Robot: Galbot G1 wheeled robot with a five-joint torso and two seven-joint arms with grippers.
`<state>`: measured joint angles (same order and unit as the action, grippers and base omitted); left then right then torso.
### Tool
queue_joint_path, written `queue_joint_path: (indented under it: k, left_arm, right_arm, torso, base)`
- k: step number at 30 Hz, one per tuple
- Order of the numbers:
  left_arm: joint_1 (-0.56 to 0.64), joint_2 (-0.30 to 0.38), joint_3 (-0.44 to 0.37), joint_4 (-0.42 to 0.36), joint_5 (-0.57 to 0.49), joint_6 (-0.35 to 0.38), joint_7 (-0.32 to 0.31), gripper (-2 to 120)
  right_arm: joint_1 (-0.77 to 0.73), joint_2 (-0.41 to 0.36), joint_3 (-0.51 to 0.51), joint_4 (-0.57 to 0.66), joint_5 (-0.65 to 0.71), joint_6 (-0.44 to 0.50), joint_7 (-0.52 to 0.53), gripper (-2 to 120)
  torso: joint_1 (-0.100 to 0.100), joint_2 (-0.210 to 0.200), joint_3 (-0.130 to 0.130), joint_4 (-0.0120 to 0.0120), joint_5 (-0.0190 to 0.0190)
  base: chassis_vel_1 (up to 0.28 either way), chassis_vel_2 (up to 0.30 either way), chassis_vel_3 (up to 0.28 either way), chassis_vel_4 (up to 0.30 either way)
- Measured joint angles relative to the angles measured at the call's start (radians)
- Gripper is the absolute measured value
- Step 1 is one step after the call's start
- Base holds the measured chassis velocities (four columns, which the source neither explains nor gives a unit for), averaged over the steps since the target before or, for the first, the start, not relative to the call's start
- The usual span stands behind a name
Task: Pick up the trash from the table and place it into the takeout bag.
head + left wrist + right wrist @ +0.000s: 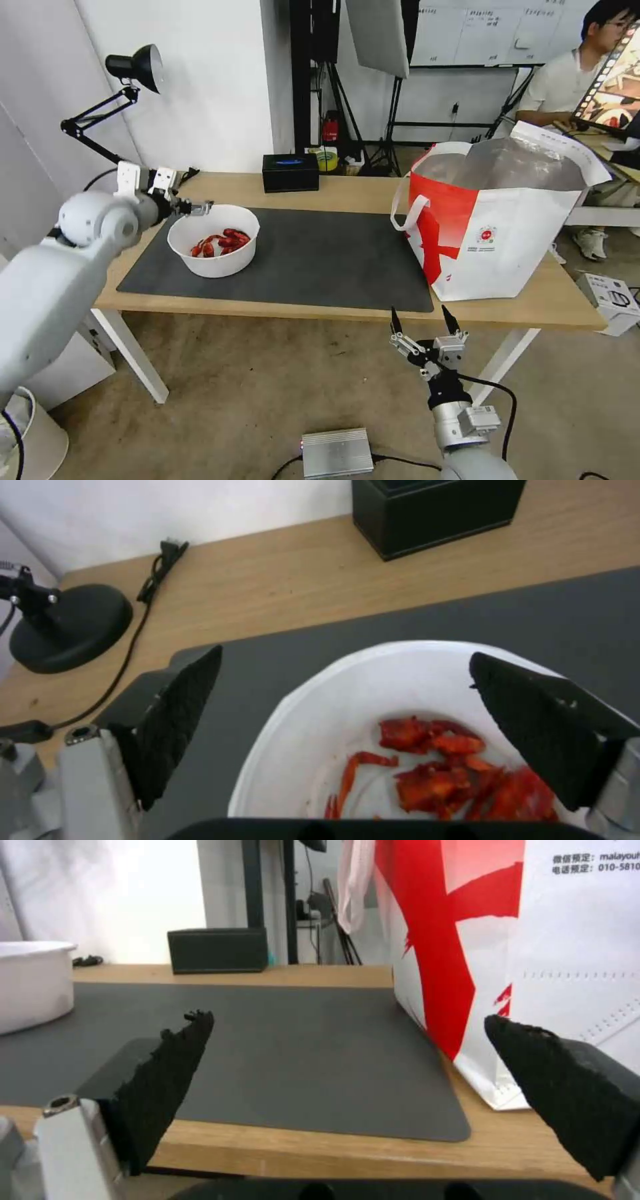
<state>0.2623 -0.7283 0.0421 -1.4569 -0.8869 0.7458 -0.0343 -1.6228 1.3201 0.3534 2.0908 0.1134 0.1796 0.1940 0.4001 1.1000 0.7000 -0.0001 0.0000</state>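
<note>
The right gripper [425, 319] hangs wide open and empty just before the near edge of the long light-wood table [347, 308]. On the table's dark grey rectangular mat [320, 260] stands the white round bowl with red crayfish [213, 249]. The left gripper [347, 680] hovers over the bowl's far-left rim, jaws spread wide, holding nothing. The large white-and-red takeout bag [497, 227] stands at the mat's right end.

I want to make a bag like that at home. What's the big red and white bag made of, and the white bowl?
The takeout bag looks like soft matte fabric, maybe non-woven: its sides sag and crease. Its inside is shiny silver, likely foil. The white bowl with red crayfish looks like smooth, thin plastic, though coated paper is possible. The open left gripper is poised over its rim.
</note>
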Motion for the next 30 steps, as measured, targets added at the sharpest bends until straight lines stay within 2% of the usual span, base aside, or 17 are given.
queue_joint_path:
  k: [3,8,23,24,30]
  left_arm:
    - [-0.05,0.013,0.085,0.059,-0.002,-0.002,0.01,100]
    - [-0.073,0.03,0.154,0.112,0.022,-0.004,0.061,100]
    - [-0.101,0.044,0.205,0.166,0.034,-0.008,0.141,100]
    - [-0.112,0.052,0.222,0.171,0.033,-0.008,0.168,100]
    - [-0.145,0.065,0.272,0.195,0.043,-0.009,0.204,100]
  right_arm:
    - [0.0,0.0,0.0,0.0,0.0,0.0,0.0,100]
    - [0.0,0.0,0.0,0.0,0.0,0.0,0.0,100]
    - [0.0,0.0,0.0,0.0,0.0,0.0,0.0,100]
    - [0.0,0.0,0.0,0.0,0.0,0.0,0.0,100]
    - [0.0,0.0,0.0,0.0,0.0,0.0,0.0,100]
  torso:
    - [0.0,0.0,0.0,0.0,0.0]
    - [0.0,0.0,0.0,0.0001,-0.0001]
    - [0.0,0.0,0.0,0.0001,-0.0002]
    - [0.0,0.0,0.0,0.0002,-0.0001]
    - [0.0,0.0,0.0,0.0001,0.0]
  base:
    - [0.0,0.0,0.0,0.0]
    - [0.0,0.0,0.0,0.0]
    - [0.0,0.0,0.0,0.0]
    - [0.0,0.0,0.0,0.0]
    - [0.0,0.0,0.0,0.0]
